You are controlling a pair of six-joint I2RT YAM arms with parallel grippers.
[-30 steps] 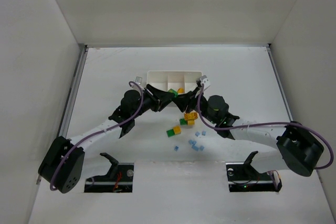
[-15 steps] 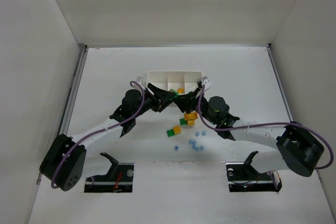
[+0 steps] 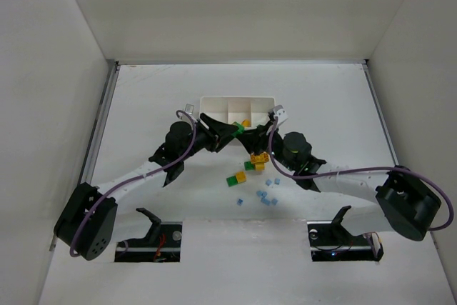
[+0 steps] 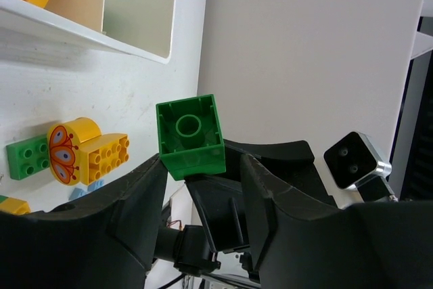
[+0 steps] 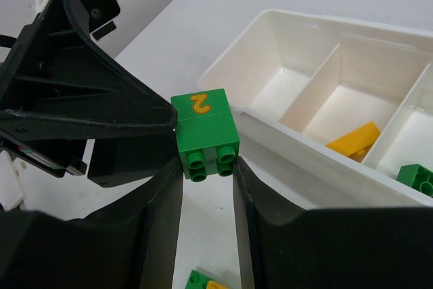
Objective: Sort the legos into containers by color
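Note:
A green brick marked with a yellow "2" point(image 5: 205, 141) sits between my right gripper's point(image 5: 207, 164) fingertips, which are shut on it, just in front of the white tray point(image 5: 304, 147). It hangs above the table in the top view point(image 3: 239, 131). My left gripper point(image 4: 201, 164) faces it from the other side with its jaws apart. One finger touches the brick point(image 4: 191, 136), the other stands clear. The tray's middle compartment holds a yellow brick point(image 5: 352, 137) and its right one a green brick point(image 5: 416, 177). The left compartment looks bare.
Loose bricks lie on the table near the tray: a yellow and green cluster point(image 3: 257, 160), a green and yellow pair point(image 3: 235, 178) and several small blue ones point(image 3: 265, 196). A yellow brick with a butterfly print point(image 4: 64, 160) lies beside a green one point(image 4: 27, 157).
The left gripper's fingers have spread apart around the green brick. The brick has shifted slightly right and stays in the right gripper.

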